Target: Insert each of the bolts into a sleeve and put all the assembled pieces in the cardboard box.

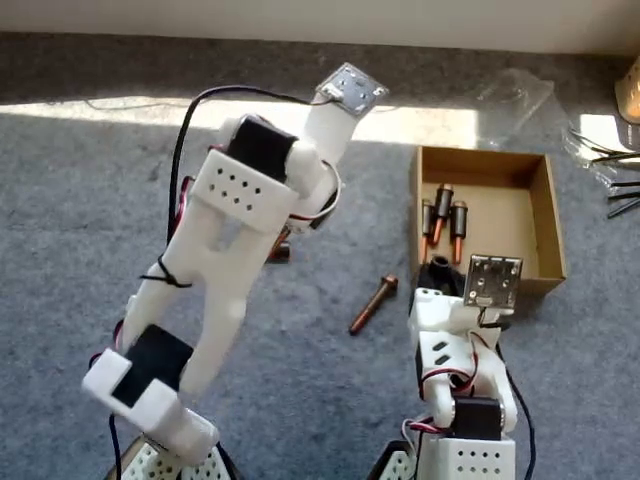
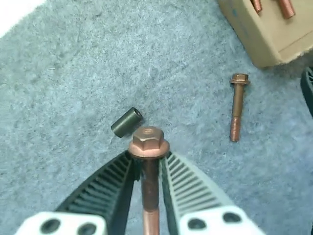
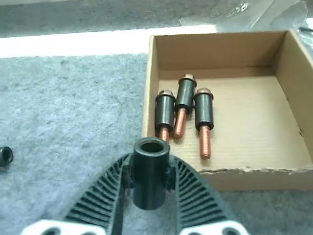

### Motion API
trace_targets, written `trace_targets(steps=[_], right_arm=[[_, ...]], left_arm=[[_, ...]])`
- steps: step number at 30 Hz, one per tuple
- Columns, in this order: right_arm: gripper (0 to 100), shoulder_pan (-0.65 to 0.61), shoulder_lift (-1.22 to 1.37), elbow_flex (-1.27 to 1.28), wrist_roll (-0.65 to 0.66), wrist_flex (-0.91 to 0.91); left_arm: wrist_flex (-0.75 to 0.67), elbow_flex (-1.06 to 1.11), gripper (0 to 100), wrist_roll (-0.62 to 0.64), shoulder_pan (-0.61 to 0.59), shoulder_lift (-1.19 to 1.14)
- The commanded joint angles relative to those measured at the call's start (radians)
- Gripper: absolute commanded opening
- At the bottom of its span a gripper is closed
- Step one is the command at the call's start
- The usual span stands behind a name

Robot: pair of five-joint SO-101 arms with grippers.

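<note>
We see the left gripper (image 2: 149, 157) closed tight on a copper bolt (image 2: 149, 188). Its two ribbed fingers (image 2: 115, 183) press against the shank just under the hexagonal head, which stands out past the fingertips. Just beyond that head a loose sleeve (image 2: 127, 121) lies on its side on the grey carpet (image 2: 73, 73). It is close to the held bolt, though we cannot tell whether they touch. A second bolt (image 2: 237, 105) lies flat on the carpet, well apart from the loose sleeve, between it and a corner of the cardboard box (image 2: 254, 41).

The right gripper (image 3: 150, 165) is clamped around a black sleeve (image 3: 150, 178), snug on both sides, with the open bore facing the camera. It sits close by the box's near corner.

In the high view the box occupies the upper right of the frame. Three assembled pieces (image 1: 443, 218) lie side by side near its left wall, heads toward the top of the frame. The second bolt lies slanted near the centre, left of the box. The right arm rises from the lower right, and the left arm's white body crosses the left half. A clear plastic bag (image 1: 515, 95) lies beyond the box at upper right.
</note>
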State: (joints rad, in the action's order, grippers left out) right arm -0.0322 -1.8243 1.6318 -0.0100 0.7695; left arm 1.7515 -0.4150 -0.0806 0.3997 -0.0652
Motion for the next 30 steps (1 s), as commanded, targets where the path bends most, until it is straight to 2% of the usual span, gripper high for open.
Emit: trace_targets(steps=[1, 6, 13, 18, 22, 25, 30], right_arm=[[0.5, -0.058, -0.007, 0.007, -0.003, -0.077], [0.5, -0.159, -0.007, 0.005, -0.003, -0.077], [0.5, -0.295, -0.007, 0.001, -0.003, -0.084], [0.5, -0.42, -0.007, 0.004, -0.002, -0.193], [0.5, -0.509, -0.007, 0.01, 0.081, -0.268], [0.5, -0.57, -0.007, 0.01, 0.097, -0.314], [0.5, -0.605, -0.007, 0.039, 0.101, -0.395]], left_arm=[[-0.006, 0.053, 0, -0.043, 0.024, 0.189], [-0.058, 0.189, 0, -0.071, 0.019, 0.397], [-0.269, 0.501, 0, -0.071, 0.016, 0.693], [-0.425, 0.705, 0, -0.091, 0.015, 0.906], [-0.517, 0.839, 0, -0.11, 0.007, 1.049], [-0.585, 0.914, 0, -0.11, -0.03, 1.132], [-0.7, 1.033, 0, -0.107, -0.067, 1.23]])
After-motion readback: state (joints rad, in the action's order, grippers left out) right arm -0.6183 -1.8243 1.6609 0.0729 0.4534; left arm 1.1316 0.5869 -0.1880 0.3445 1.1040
